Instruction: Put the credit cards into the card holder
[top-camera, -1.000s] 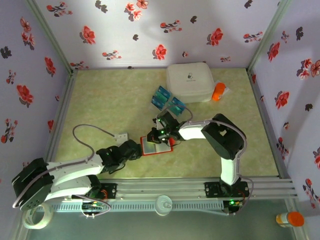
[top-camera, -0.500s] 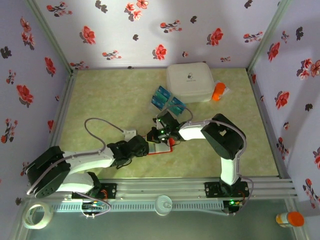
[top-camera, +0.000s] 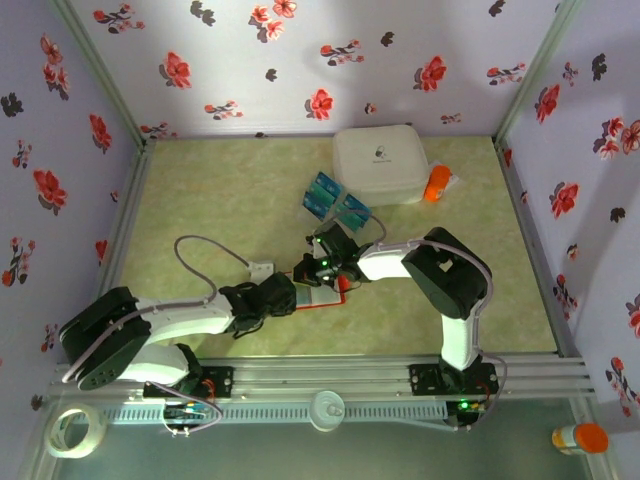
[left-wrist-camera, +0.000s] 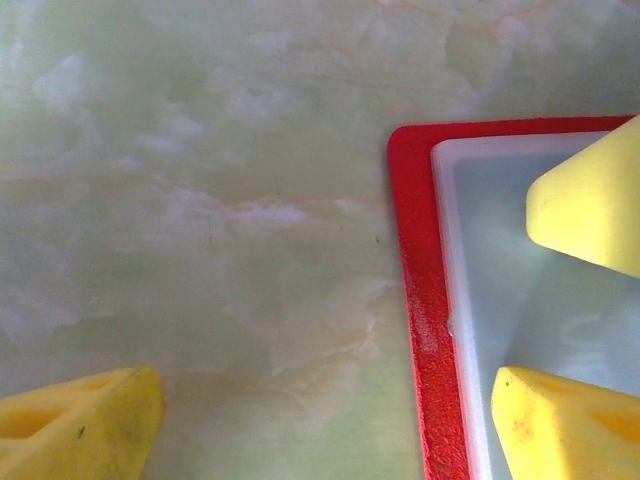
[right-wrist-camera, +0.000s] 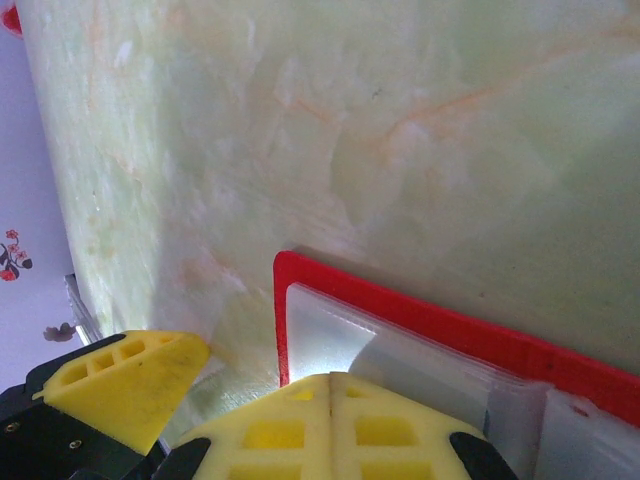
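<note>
Spread wide and gripping nothing, the left gripper is reaching in low from the near left. In its wrist view its yellow fingertips are straddling the left edge of the card holder. This small red wallet is lying open and flat on the pale green table, near the middle, with its clear pockets facing up.

Just right of it, the right gripper is clenched nearly shut, and its tips seem to be pinching the pocket sheet.

A little farther back and right, the credit cards, blue and teal, are lying fanned on the table, apart from both grippers and just near of a white case.

The cards are likely light, stiff and slick, and they are lying flush, so a pinch across an overhanging corner or edge looks best. The wallet seems light and floppy, so it will probably slide unless pinned.
</note>
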